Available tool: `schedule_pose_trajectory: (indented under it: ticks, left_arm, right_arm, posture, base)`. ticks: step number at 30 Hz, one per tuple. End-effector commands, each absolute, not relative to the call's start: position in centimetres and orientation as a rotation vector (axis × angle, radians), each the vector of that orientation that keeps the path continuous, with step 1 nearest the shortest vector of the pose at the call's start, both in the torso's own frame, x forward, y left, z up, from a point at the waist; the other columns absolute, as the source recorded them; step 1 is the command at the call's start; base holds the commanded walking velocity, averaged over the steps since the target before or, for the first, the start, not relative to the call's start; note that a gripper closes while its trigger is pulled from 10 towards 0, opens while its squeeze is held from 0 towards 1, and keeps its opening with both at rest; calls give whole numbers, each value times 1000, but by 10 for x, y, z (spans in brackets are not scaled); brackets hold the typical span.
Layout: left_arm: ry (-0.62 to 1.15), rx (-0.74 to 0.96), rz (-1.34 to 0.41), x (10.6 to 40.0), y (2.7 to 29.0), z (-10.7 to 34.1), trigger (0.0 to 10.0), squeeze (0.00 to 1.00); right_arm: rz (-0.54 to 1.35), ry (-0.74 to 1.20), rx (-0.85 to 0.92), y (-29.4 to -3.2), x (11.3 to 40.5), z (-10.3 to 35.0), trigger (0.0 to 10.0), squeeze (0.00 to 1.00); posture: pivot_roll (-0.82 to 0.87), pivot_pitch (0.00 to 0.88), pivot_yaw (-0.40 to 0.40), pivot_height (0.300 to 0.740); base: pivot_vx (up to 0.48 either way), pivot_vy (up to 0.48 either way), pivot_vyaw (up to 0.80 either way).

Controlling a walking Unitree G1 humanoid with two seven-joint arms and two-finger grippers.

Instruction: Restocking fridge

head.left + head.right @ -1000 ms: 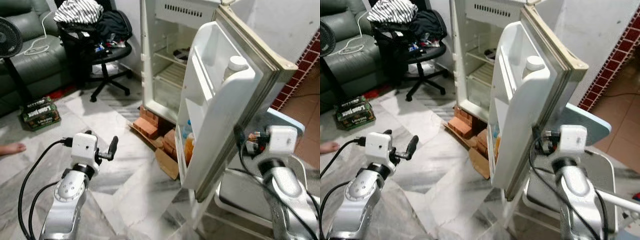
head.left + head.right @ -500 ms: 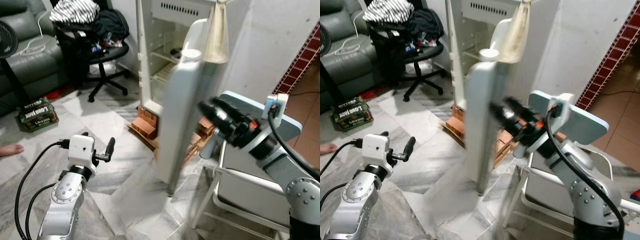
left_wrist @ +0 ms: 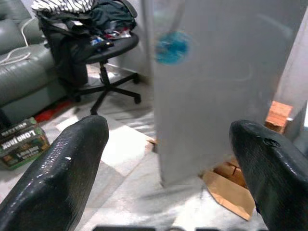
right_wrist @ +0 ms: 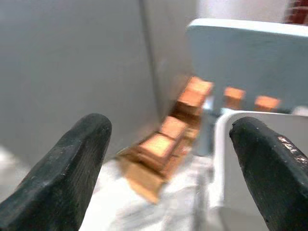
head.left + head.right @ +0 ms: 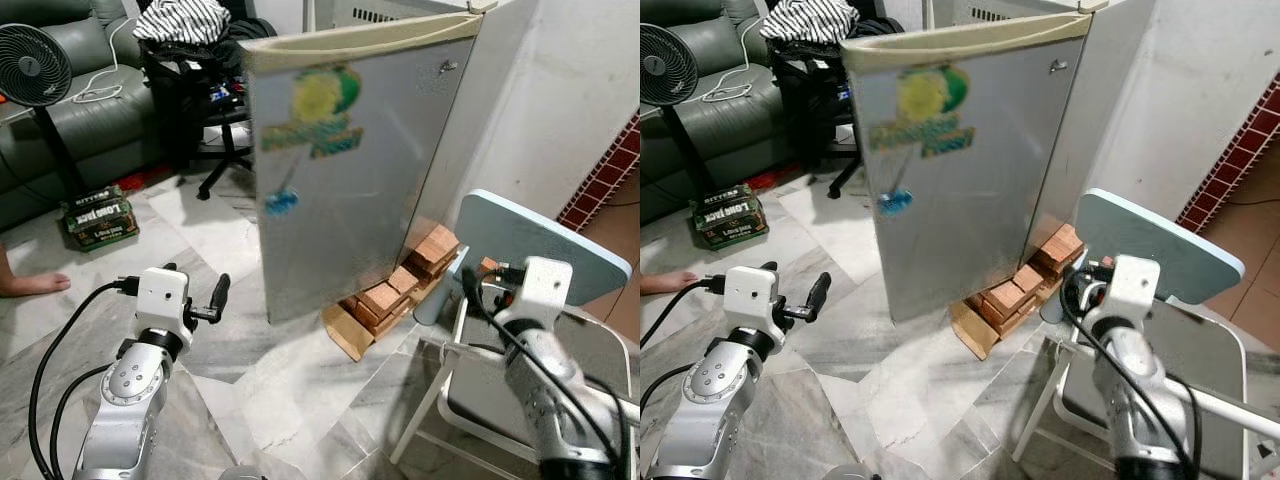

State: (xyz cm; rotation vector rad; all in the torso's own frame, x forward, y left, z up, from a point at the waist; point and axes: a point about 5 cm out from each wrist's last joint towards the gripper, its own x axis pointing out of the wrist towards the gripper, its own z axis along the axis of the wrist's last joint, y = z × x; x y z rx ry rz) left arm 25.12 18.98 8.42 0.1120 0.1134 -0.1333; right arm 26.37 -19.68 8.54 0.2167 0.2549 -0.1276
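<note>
So the fridge [image 5: 350, 170] has its grey door [image 5: 950, 180] swung across the front, blurred, with a yellow-green sticker [image 5: 318, 105] and a small blue one [image 5: 279, 203] on it, and it's propped up on a stack of bricks [image 5: 400, 290] with a flattened bit of cardboard [image 5: 345, 333] poking out on the floor tiles [image 5: 290, 390]. The left claw [image 5: 218, 298] is hanging out in front of the door, not touching anything, and the wrist view has its two black fingers [image 3: 57, 178] spread wide apart, nothing between them. The right claw [image 4: 168, 168] is over by the light blue chair [image 5: 540, 245] just right of the fridge, fingers also splayed open and empty, pointing down toward the bricks. Behind on the left there's an office chair [image 5: 215, 90] piled with clothes, a green sofa [image 5: 60, 110], a standing fan [image 5: 35, 65], and a green box [image 5: 98, 215] on the floor. Someone's bare foot [image 5: 30, 285] is at the left edge.
</note>
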Motion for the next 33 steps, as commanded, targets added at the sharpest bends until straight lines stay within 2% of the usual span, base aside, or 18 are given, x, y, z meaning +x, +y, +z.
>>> schedule_pose_trajectory:
  ticks: [1,7,13,18,28,33]
  left_arm:
    - [162,81,-77,247,200,78,10000,0]
    - [174,85,-87,246,198,75,10000,0]
    - [184,78,-119,247,193,76,10000,0]
    - [151,150,-151,258,197,85,10000,0]
    - [147,152,-151,259,196,85,10000,0]
    - [137,151,-153,261,197,89,10000,0]
  right_arm:
    - [-73,140,172,-187,273,103,10000,0]
    - [-71,84,146,-182,281,111,10000,0]
    - [-87,80,136,-185,282,110,10000,0]
    - [-80,66,125,-184,285,112,10000,0]
    - [-86,50,103,-185,284,112,10000,0]
    - [-84,50,99,-185,286,111,10000,0]
  posture:
    - [90,10,-15,740]
    - [93,5,-25,740]
    - [89,7,-34,740]
    - [91,21,-39,740]
    - [80,19,-41,740]
    - [88,16,-49,740]
  base:
    - [0,0,0]
    - [0,355,0]
    - [0,480,-738]
    - [0,478,-685]
    - [0,476,0]
    - [0,476,-429]
